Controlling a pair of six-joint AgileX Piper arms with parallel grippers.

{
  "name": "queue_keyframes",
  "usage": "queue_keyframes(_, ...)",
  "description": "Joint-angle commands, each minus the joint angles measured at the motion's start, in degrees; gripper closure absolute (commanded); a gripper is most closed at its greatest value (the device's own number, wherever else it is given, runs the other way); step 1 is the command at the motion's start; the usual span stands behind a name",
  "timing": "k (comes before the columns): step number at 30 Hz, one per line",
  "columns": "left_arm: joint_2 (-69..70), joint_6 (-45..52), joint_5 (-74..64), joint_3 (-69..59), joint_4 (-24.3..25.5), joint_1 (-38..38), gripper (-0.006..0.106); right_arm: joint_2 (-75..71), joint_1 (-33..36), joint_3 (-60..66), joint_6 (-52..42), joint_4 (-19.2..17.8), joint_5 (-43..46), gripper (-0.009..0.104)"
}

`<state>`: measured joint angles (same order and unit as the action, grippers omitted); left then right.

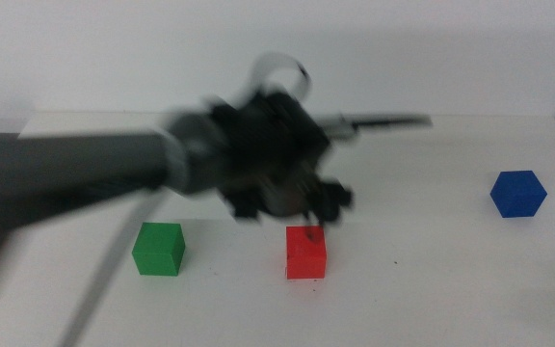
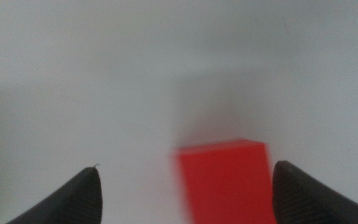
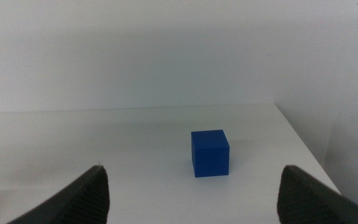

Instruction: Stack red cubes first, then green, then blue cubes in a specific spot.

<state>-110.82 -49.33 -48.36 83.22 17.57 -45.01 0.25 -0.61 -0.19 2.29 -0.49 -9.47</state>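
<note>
White worktop [image 1: 432,289] ran under everything you saw, with a pale wall behind it. Your left arm [image 1: 66,169] reached in as a blurred dark mass, and its left end effector [image 1: 302,207] hung just above and behind the red cube [image 1: 306,253]. In the left wrist view its jaws stood wide, with the red cube [image 2: 225,180] between them, closer to one jaw, and not gripped. Your right end effector [image 3: 194,193] showed only in the right wrist view, jaws spread wide, facing the blue cube [image 3: 210,153]. Taking the red cube as your landmark, the green cube [image 1: 158,249] sat on the worktop well to its left, and the blue cube [image 1: 518,194] well to its right and farther back.
</note>
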Motion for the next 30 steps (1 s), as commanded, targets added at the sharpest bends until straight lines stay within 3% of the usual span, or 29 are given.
queue_keyframes(1, 6.5, 2.9, -6.6, -0.1, 3.9, 1.9, 0.007, -0.2, -0.5, 0.2, -0.6, -0.1, 0.5, 0.009)
queue_keyframes(5, 13.4, 9.5, -8.9, -5.5, 3.1, 8.7, 0.007, -0.2, -0.5, 0.2, -0.6, -0.1, 0.5, 0.009)
queue_keyframes(14, 16.6, 29.1, 2.9, -18.1, -11.5, 23.4, 0.007, -0.2, -0.5, 0.2, -0.6, -0.1, 0.5, 0.009)
queue_keyframes(30, 7.1, 30.0, 6.8, -18.5, -13.8, 26.1, 0.007, -0.2, -0.5, 0.2, -0.6, -0.1, 0.5, 0.009)
